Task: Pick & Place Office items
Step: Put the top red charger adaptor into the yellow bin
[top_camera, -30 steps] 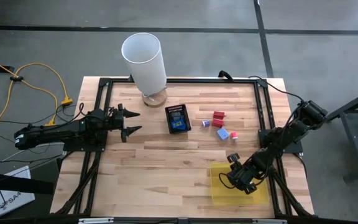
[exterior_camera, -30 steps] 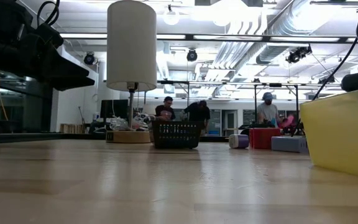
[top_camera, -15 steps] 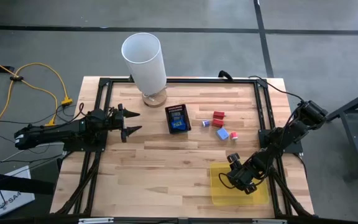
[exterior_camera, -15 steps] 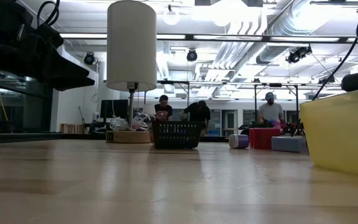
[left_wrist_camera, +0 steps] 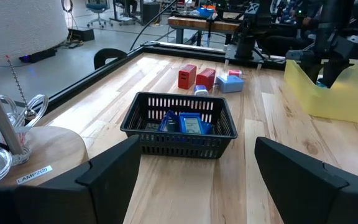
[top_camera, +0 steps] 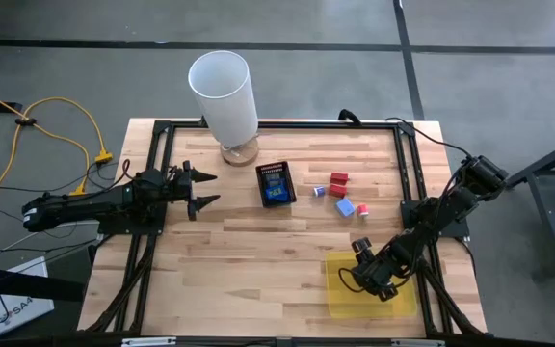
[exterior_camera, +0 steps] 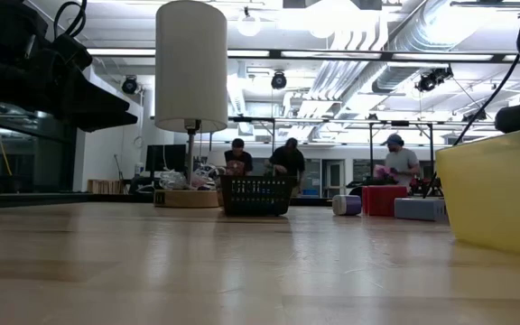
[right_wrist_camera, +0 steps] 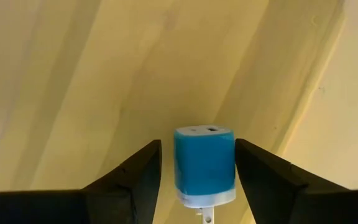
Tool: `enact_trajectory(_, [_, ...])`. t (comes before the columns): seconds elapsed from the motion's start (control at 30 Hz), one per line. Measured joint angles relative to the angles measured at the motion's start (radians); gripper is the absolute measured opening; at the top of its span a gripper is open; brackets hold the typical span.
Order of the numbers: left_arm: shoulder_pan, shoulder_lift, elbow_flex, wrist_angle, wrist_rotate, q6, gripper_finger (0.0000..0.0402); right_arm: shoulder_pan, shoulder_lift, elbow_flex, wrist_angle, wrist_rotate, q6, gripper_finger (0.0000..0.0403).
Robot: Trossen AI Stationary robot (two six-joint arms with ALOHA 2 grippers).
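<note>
My right gripper [top_camera: 353,280] stands over the flat yellow tray [top_camera: 398,301] at the table's near right, part open and opening around a small blue block with a white end [right_wrist_camera: 204,163]. On the table behind it lie two red blocks [top_camera: 339,180], a pale blue block [top_camera: 345,206], a small purple piece [top_camera: 318,192] and a tiny red piece [top_camera: 364,209]. The black mesh box [top_camera: 276,183] holds blue and black pieces [left_wrist_camera: 185,124]. My left gripper [top_camera: 210,189] is open and empty, level above the table left of the mesh box. My right gripper has let go of the blue block between its two fingers, which point down toward the tray. The block's blue part is up in the wrist view and its white end [right_wrist_camera: 205,198] is below. It sits over the tray's yellow floor [right_wrist_camera: 104,93].
A white lamp [top_camera: 224,92] on a round wooden base stands at the far edge, left of the mesh box. A black frame [top_camera: 277,124] runs around the tabletop. The wood between the two arms holds the mesh box and the small blocks. People move in the room beyond the table [exterior_camera: 287,162].
</note>
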Motion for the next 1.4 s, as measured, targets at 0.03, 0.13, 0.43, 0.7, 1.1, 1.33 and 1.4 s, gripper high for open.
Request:
enact_trajectory(0.03, [0.0,0.0,0.0,0.0,0.0,0.0,0.0308,-0.004,0.0,0.0,0.0,-0.004,-0.001,0.019])
enact_trajectory(0.13, [0.0,0.0,0.0,0.0,0.0,0.0,0.0308,-0.027,-0.008,0.0,0.0,-0.033,-0.003,0.019])
enact_trajectory(0.43, [0.0,0.0,0.0,0.0,0.0,0.0,0.0308,-0.083,-0.101,0.0,0.002,-0.075,-0.066,0.019])
enact_trajectory(0.7, [0.0,0.0,0.0,0.0,0.0,0.0,0.0308,-0.083,-0.226,0.0,0.02,-0.075,-0.083,0.019])
enact_trajectory(1.1, [0.0,0.0,0.0,0.0,0.0,0.0,0.0308,-0.081,-0.397,0.0,0.042,-0.008,-0.135,0.019])
enact_trajectory(1.33, [0.0,0.0,0.0,0.0,0.0,0.0,0.0308,-0.081,-0.41,0.0,0.042,0.002,-0.135,0.019])
enact_trajectory(1.4, [0.0,0.0,0.0,0.0,0.0,0.0,0.0308,-0.081,-0.41,0.0,0.041,0.001,-0.135,0.019])
